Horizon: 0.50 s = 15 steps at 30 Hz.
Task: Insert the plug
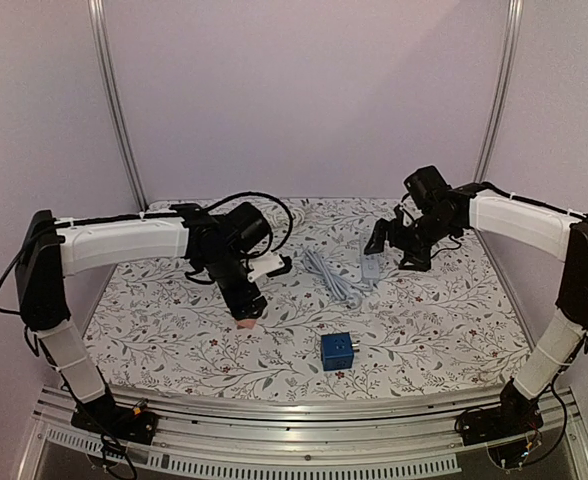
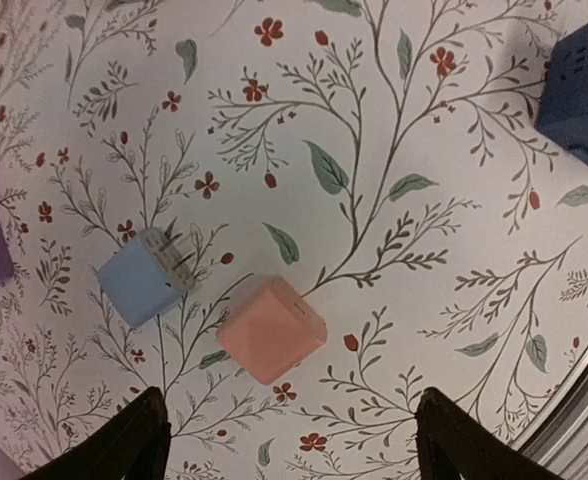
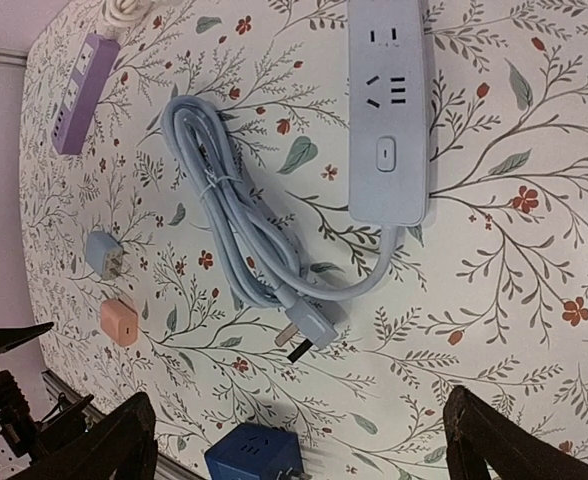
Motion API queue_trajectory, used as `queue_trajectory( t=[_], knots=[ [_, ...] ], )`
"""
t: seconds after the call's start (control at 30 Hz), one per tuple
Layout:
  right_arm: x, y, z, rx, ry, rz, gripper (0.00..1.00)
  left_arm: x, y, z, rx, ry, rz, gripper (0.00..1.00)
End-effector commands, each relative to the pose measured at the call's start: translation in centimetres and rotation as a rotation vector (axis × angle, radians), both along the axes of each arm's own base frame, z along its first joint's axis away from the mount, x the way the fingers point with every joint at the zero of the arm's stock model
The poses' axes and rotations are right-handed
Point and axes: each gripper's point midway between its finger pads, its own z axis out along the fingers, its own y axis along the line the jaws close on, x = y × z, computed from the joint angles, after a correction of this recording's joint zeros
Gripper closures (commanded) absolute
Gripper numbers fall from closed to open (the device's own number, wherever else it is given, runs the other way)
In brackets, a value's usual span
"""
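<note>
Left gripper (image 2: pixel 291 405), fingers spread apart, is poised over the small pink cube-shaped plug (image 2: pixel 272 328) lying on the floral tablecloth (image 2: pixel 444 300) beside a pale-blue pronged adapter (image 2: pixel 142 284); its flat sides should be straddled squarely before closing.

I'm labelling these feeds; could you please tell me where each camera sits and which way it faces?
Top external: above and behind the arm bases, facing forward and down over the table; both arms show whole.
Left wrist: on the left arm, facing down past the open left gripper at the pink cube and light blue plug; only fingertips show.
Right wrist: on the right arm, facing down past the open right gripper at the grey power strip; only fingertips show.
Shared: all three show the dark blue cube.
</note>
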Motion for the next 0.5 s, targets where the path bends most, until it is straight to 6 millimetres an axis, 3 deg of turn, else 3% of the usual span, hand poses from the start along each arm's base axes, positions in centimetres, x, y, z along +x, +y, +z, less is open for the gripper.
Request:
queue_trajectory(
  t=[0.0, 0.1, 0.23, 0.33, 0.47],
  knots=[
    [-1.4, -0.7, -0.2, -0.007, 0.018, -0.01, 0.01, -2.2, 0.2, -2.6, 0.044, 0.139, -0.238, 0.16],
    [-2.1, -0.8, -0.7, 0.0, 0.043, -0.015, 0.01, -3.0, 0.0, -3.9, 0.05, 0.191, -0.268, 0.17],
    [-2.6, -0.8, -1.1, 0.011, 0.05, -0.017, 0.01, -1.8, 0.7, -6.2, 0.149, 0.176, -0.269, 0.19],
    [-2.6, -0.6, -1.1, 0.021, 0.055, -0.012, 0.01, -1.2, 0.2, -6.7, 0.142, 0.163, -0.285, 0.2],
    [-2.8, -0.5, -1.0, 0.02, 0.056, -0.005, 0.01, 0.4, 1.2, -7.5, 0.2, 0.121, -0.285, 0.21]
  ],
)
